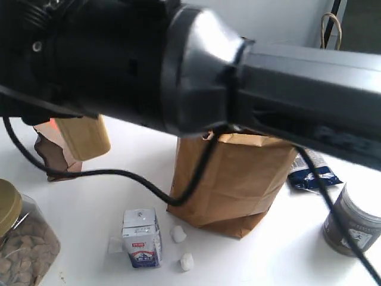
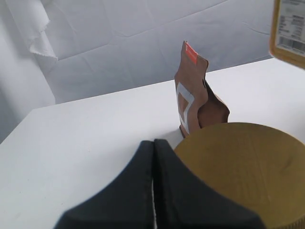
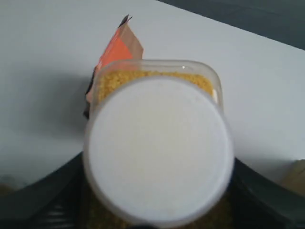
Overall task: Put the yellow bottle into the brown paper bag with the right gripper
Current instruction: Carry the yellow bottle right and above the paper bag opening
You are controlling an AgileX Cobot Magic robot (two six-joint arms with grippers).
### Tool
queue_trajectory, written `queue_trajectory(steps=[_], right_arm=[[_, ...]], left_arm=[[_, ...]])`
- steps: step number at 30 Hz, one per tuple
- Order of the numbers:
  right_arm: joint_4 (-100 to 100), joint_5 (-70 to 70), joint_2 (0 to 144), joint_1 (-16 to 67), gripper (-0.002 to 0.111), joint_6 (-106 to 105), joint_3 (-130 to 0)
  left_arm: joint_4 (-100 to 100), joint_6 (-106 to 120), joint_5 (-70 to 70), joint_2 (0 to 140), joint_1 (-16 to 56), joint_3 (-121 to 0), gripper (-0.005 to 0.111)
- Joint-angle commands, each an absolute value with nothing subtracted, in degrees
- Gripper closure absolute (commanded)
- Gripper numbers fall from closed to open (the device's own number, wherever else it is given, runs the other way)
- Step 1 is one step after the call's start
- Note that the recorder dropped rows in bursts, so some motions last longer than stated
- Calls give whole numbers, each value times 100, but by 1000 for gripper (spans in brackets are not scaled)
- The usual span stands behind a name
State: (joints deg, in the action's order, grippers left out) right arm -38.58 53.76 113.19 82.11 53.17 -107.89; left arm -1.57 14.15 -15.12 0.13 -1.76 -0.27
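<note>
The yellow bottle (image 1: 83, 137) hangs above the table at the left, lifted off it, just in front of the small brown pouch. The right wrist view looks down on its white round cap (image 3: 157, 148) and yellow grains, with my right gripper (image 3: 157, 202) shut on its body; dark fingers (image 3: 267, 193) show on both sides. The brown paper bag (image 1: 232, 176) stands upright in the middle, to the bottle's right; its mouth is hidden behind the black right arm (image 1: 178, 59). My left gripper (image 2: 153, 145) is shut and empty beside an olive lid.
A small brown pouch (image 1: 52, 156) with an orange label stands behind the bottle. The large jar with an olive lid (image 1: 9, 205) is front left. A milk carton (image 1: 141, 238) and two white lumps (image 1: 178, 233) lie before the bag. A grey canister (image 1: 351, 220) and a blue packet (image 1: 312, 173) are right.
</note>
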Motion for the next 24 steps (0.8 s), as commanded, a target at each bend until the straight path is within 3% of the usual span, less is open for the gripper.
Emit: queue_trajectory(steps=[1, 12, 24], right_arm=[[-4206, 4762, 10060, 8570, 108, 5570, -9743], [-4735, 4797, 7521, 8665, 108, 5838, -8091], [-4358, 4500, 6888, 6824, 108, 5366, -7265]], left_arm=[[-149, 1374, -1486, 0, -189, 0, 107], [-149, 1374, -1486, 0, -189, 0, 107], [-149, 1374, -1486, 0, -189, 0, 107]])
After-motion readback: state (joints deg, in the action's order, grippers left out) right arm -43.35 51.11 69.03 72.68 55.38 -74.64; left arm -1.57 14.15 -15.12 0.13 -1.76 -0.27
